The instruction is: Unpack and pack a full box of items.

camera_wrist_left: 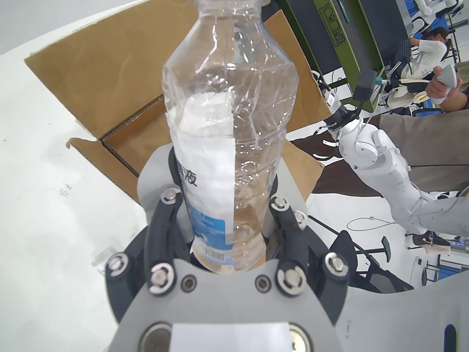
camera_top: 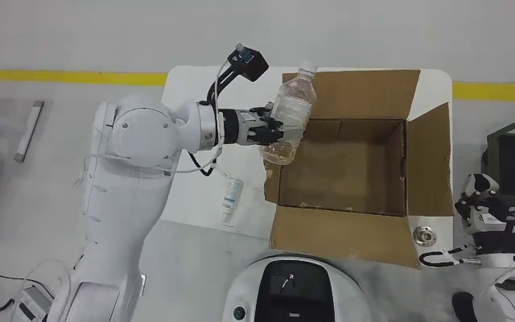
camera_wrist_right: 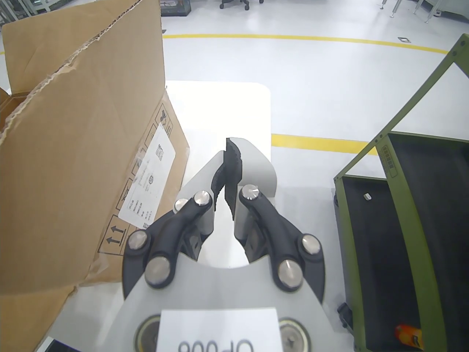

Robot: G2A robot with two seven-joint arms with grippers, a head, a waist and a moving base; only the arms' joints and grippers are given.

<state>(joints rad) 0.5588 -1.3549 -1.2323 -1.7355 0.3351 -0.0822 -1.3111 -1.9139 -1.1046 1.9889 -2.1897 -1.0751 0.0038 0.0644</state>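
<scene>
Snugly between left fingers (camera_wrist_left: 155, 181): bottle (camera_wrist_left: 229, 118).

Overhead; both wrists close beside box (camera_top: 346, 233)

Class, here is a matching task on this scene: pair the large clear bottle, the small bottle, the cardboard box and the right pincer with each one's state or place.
1. large clear bottle
2. small bottle
3. cardboard box
4. right pincer

A. shut, holding nothing
B. lying on the table beside the box
C. gripped by the left pincer
D. open, flaps spread

Pairs: 1-C, 2-B, 3-D, 4-A.
</scene>
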